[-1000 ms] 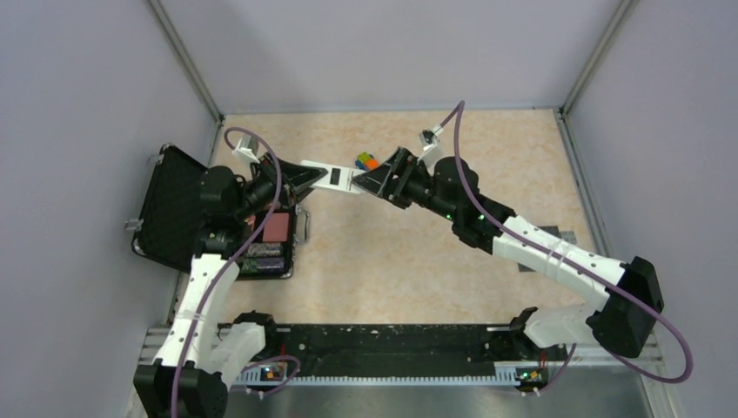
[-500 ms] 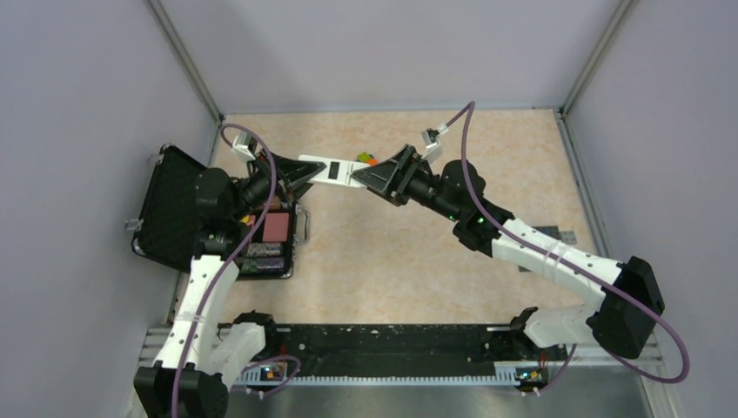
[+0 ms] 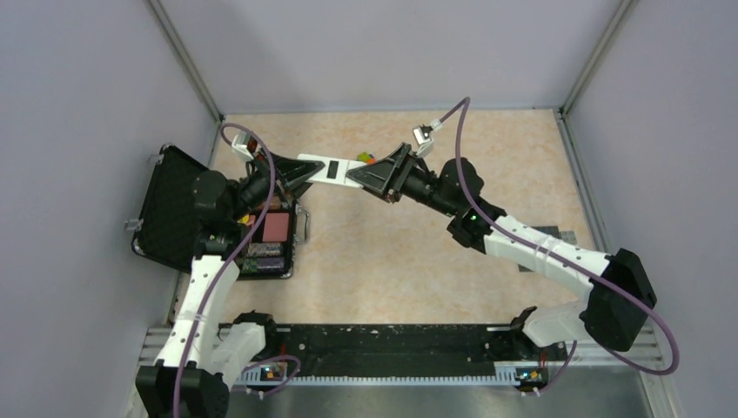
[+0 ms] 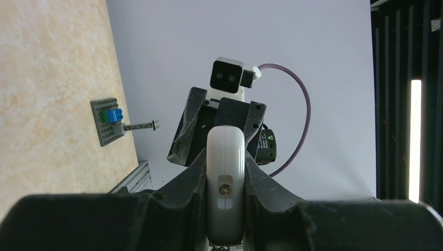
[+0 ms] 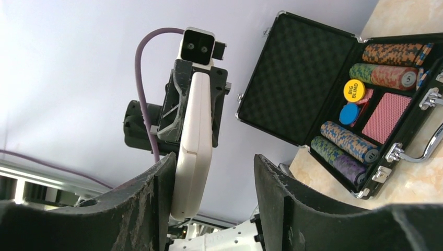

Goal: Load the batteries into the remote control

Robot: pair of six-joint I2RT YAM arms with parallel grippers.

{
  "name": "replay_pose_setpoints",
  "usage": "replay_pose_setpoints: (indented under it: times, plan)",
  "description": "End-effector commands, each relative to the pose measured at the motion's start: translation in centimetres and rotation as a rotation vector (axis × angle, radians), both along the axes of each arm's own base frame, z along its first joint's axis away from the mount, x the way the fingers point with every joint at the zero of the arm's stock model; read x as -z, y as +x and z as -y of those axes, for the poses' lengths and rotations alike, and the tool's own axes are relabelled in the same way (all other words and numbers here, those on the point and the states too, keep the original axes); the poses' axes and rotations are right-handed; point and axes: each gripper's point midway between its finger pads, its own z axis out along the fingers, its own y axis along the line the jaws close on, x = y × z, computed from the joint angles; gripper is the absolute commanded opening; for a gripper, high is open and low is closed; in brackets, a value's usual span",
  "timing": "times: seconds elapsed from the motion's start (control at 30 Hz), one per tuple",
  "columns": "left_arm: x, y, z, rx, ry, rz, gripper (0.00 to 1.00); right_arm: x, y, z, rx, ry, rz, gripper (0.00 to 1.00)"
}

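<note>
As the two arms met above the far side of the beige marbled table [image 3: 392, 261], the only writing I could read was in the right wrist view: "BIG BLIND" on a round yellow chip [image 5: 353, 90] inside the open black foam-lined poker case [image 5: 292, 78]. The small flat white rectangular remote control [image 3: 329, 171] hung in the air between the grippers. Its long axis ran left to right across the top view, and a small dark rectangle showed on its upward face. The left gripper [image 3: 303, 171] was clamped on the left end, pressing both sides. The right gripper [image 3: 355, 177] straddled the right end with jaws apart: one finger [image 5: 151, 209] lay against the remote, and the other stood clear of it.
</note>
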Motion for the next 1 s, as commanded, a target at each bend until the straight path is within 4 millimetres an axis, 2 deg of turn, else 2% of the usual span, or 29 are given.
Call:
replay_pose_setpoints:
  times: [0.0,0.5,0.73,0.97]
  plan:
    - [-4.1,-1.9,0.2,0.041,-0.053,0.138,0.00,3.7,0.1,-1.1,-0.054,-0.099,-0.051,0.54]
    - [-5.6,-2.8,0.4,0.081,-0.057,0.198,0.00,4.9,0.1,-2.8,-0.132,-0.104,-0.064,0.47]
    - [-4.5,-2.4,0.4,0.071,-0.035,0.177,0.00,3.9,0.4,-3.0,-0.132,-0.086,-0.058,0.47]
    - [-3.1,-2.0,0.5,0.057,0.022,0.160,0.00,2.4,1.6,-2.1,-0.122,-0.066,-0.048,0.46]
